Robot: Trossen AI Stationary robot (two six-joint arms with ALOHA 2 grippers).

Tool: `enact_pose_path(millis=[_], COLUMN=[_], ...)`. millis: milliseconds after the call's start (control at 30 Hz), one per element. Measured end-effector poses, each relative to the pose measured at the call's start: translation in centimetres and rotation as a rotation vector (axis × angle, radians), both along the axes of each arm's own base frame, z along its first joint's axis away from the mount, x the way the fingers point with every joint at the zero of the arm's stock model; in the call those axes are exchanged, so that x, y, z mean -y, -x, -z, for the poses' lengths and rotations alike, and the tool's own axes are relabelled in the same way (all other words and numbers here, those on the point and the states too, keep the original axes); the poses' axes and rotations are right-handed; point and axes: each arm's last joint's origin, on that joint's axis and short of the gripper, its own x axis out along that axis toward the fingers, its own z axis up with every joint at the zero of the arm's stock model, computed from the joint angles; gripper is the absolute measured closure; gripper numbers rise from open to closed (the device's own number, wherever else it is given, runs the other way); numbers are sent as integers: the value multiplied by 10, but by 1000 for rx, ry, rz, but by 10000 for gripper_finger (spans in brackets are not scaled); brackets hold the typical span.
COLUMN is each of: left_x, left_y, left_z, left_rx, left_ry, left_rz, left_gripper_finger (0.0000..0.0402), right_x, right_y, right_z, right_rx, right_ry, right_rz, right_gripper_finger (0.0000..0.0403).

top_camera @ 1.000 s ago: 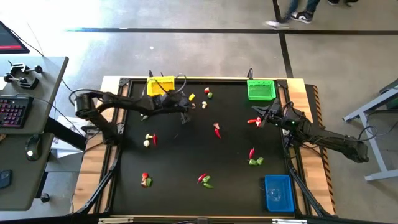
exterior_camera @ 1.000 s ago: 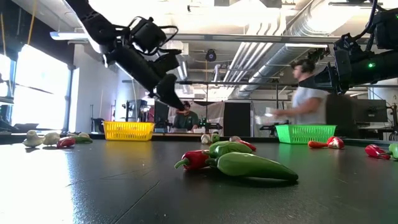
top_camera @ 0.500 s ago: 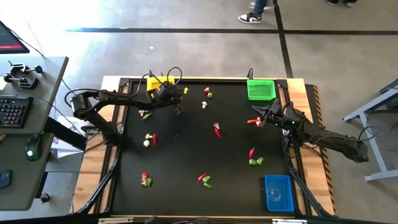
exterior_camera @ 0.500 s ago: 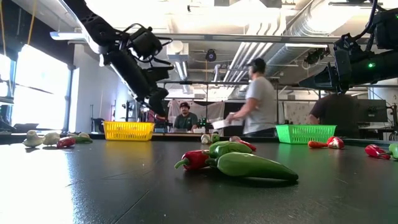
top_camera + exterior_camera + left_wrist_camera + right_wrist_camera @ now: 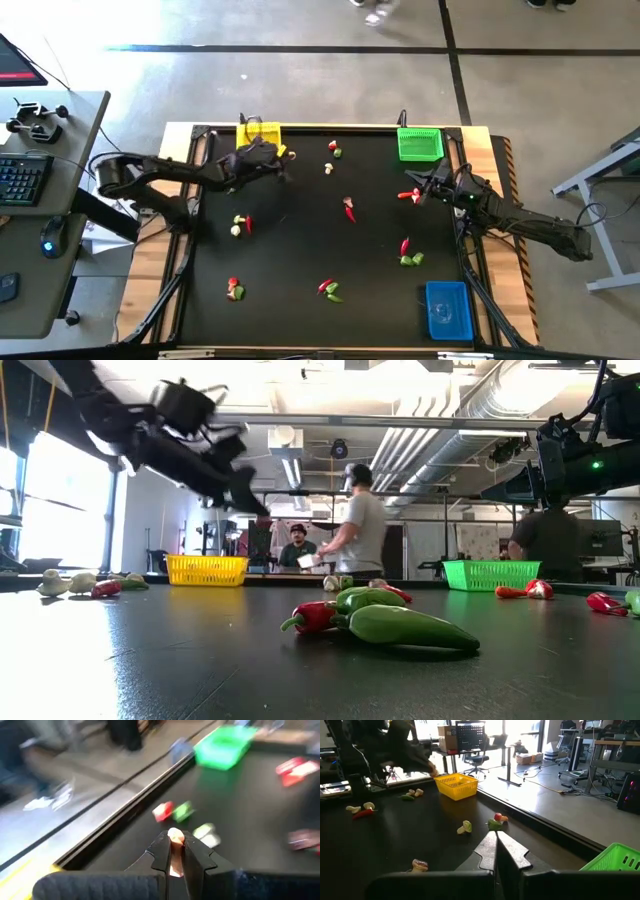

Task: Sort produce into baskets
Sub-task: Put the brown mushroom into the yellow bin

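From my remote seat, a red chilli (image 5: 312,617) and green pepper (image 5: 410,627) lie nearest the low camera on the black bench (image 5: 300,250), with more produce scattered across it. The blue basket (image 5: 447,310) sits at the near right corner. Farther back my right gripper (image 5: 418,187) hangs shut and empty just beside a red-and-white piece (image 5: 408,196), short of the green basket (image 5: 420,143) at the far right edge. My left gripper (image 5: 175,851) is closed on a small cream-white bulb (image 5: 175,837), raised above the bench just beside the yellow basket (image 5: 258,136) at the far left edge. Beyond the bench, people (image 5: 355,530) stand in the workshop.
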Motion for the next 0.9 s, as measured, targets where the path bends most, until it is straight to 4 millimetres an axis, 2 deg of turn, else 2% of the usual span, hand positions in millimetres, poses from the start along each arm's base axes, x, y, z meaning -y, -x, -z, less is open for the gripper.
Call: enact_pose_path(millis=[100, 233, 633, 900], left_x=[11, 14, -6, -25], left_y=[5, 12, 27, 38], left_z=[-6, -7, -3, 0], left_rx=[61, 87, 111, 91], left_ry=[0, 24, 56, 52], left_rz=[96, 83, -266, -378], left_gripper_finger=[385, 385, 385, 385], right_x=[0, 0, 0, 0], right_y=[0, 0, 0, 0], right_z=[0, 0, 0, 0], right_rx=[0, 0, 0, 0], right_ry=[0, 0, 0, 0], right_rz=[0, 0, 0, 0], right_gripper_finger=[403, 403, 403, 403])
